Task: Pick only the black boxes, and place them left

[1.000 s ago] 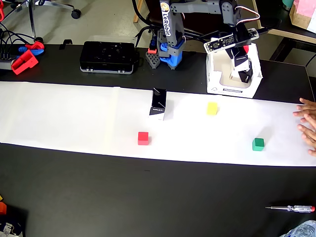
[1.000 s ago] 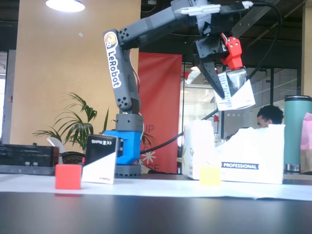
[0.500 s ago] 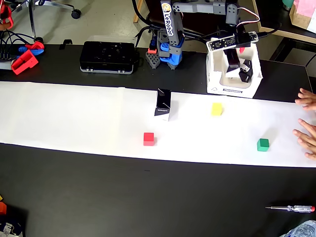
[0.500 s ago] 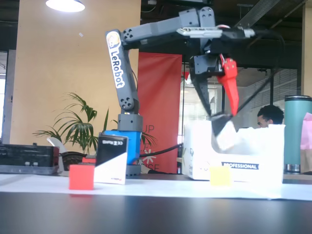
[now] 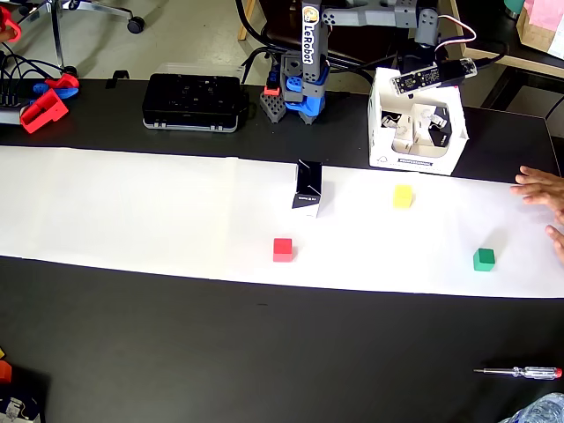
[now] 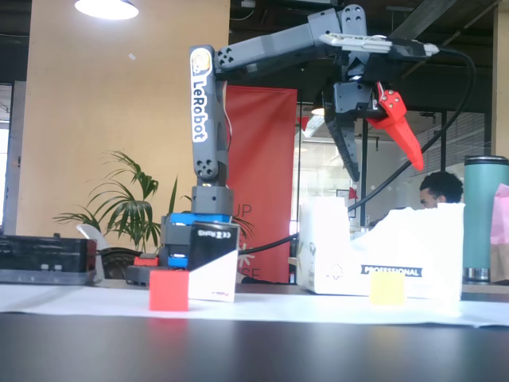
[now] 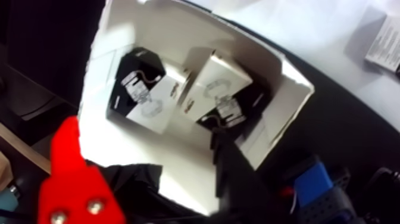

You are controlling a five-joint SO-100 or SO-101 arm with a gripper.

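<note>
One black box (image 5: pixel 307 189) stands upright on the white paper (image 5: pixel 132 211); in the fixed view this black box (image 6: pixel 213 259) is behind the red cube (image 6: pixel 169 289). Two more black boxes (image 7: pixel 143 89) (image 7: pixel 217 89) lie inside the white carton (image 7: pixel 178 30), which stands at the back right in the overhead view, white carton (image 5: pixel 385 159). My gripper (image 6: pixel 387 171) hangs open and empty well above that carton (image 6: pixel 334 255). In the wrist view the gripper (image 7: pixel 143 128) shows its red finger (image 7: pixel 71 173) and dark finger (image 7: pixel 229 161) spread over the carton.
On the paper lie a red cube (image 5: pixel 282 249), a yellow cube (image 5: pixel 403 196) and a green cube (image 5: pixel 483 259). A person's hand (image 5: pixel 539 185) rests at the paper's right end. A flat black device (image 5: pixel 192 101) sits back left, a screwdriver (image 5: pixel 520 372) front right.
The gripper has moved a little sideways over the white carton with nothing in it. The paper with the black box and the cubes has slid to the right.
</note>
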